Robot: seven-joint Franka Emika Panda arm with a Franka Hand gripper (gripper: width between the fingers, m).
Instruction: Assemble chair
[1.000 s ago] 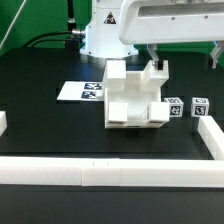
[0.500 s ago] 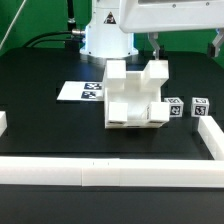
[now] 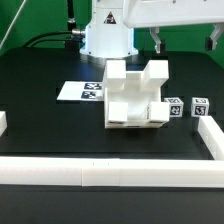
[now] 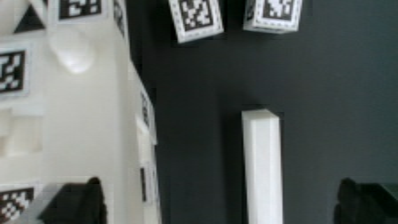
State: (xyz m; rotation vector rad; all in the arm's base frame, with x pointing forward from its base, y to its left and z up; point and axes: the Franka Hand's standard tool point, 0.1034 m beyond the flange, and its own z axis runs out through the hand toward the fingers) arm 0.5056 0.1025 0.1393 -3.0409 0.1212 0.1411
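**No words or numbers to read**

We find no legible letters, digits or brand names. The only signs are black-and-white square pattern tags. They are on the thin flat white marker board point(image 3: 80, 91), two small matte-white plastic cubes point(image 3: 176, 106), and the chunky white plastic chair assembly point(image 3: 125, 90). A dark mark on the white robot base point(image 3: 108, 18) is too small to read.

Black table, marker board and white rails

The marker board point(image 3: 82, 91) lies flat on the black table point(image 3: 40, 140) toward its far edge. A long border rail point(image 3: 110, 172) lines the near edge, a side rail point(image 3: 212, 138) meets it at the exterior view's right corner, and a short rail stub point(image 3: 3, 122) sits opposite.
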